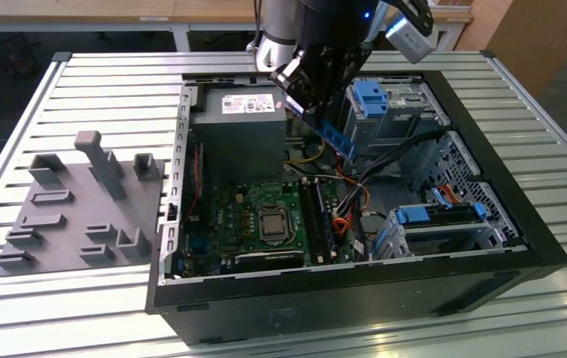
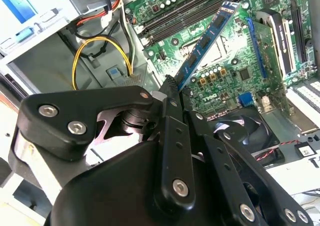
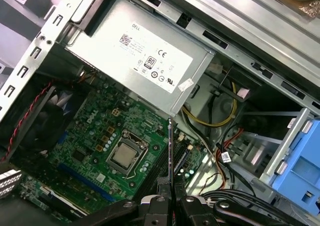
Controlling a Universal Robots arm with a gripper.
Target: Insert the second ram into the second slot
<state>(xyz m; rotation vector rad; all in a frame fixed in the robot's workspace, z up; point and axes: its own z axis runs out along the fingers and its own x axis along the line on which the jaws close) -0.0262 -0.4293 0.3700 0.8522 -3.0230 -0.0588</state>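
Aloft, matte fingers (image 2: 175, 136) pinch the slim blue second ram (image 2: 205, 43).

You are in a robotics lab or workshop: an opened computer case (image 1: 363, 306) lies on a slatted aluminium counter (image 1: 95, 82) beside a grey moulded fixture plate (image 1: 65, 235). Wooden desks (image 1: 114, 9) stand behind it.

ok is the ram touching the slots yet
Apart. In the exterior view the ram hangs tilted in the gripper, well above the board, with open space between its lower end and the slots.
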